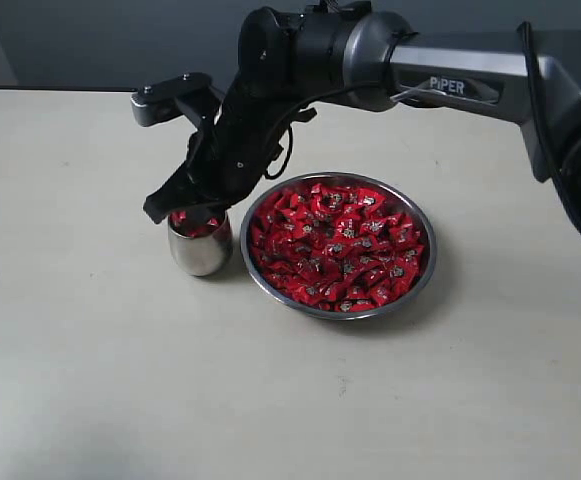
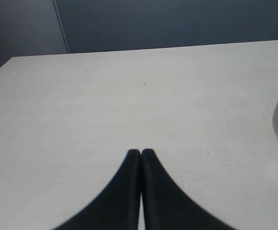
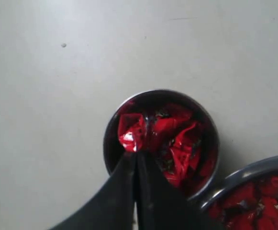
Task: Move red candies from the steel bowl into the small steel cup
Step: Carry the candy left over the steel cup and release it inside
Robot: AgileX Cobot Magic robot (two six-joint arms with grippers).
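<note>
One wide, pale desk (image 1: 90,380) holds everything. The right arm (image 1: 470,85) is the next biggest thing; it is grey and black, comes in from the right side and bends down over the cup. Then comes the steel bowl (image 1: 425,275), round and shallow, sitting near the middle of the desk. It is full of red candies (image 1: 335,245) in shiny wrappers, heaped close together. Just beside the bowl, on its left in the exterior view, stands the small steel cup (image 1: 200,255), upright. More red candies lie inside the cup and fill it a good way up. The right gripper (image 3: 136,154) points down into the cup's mouth. Its jaws are pressed tight together, and their tips touch one of the red candies at the top of the pile. I cannot tell if they pinch its wrapper. The left gripper (image 2: 141,152) hangs over bare desk, apart from the cup, with its jaws closed too and nothing between them.
</note>
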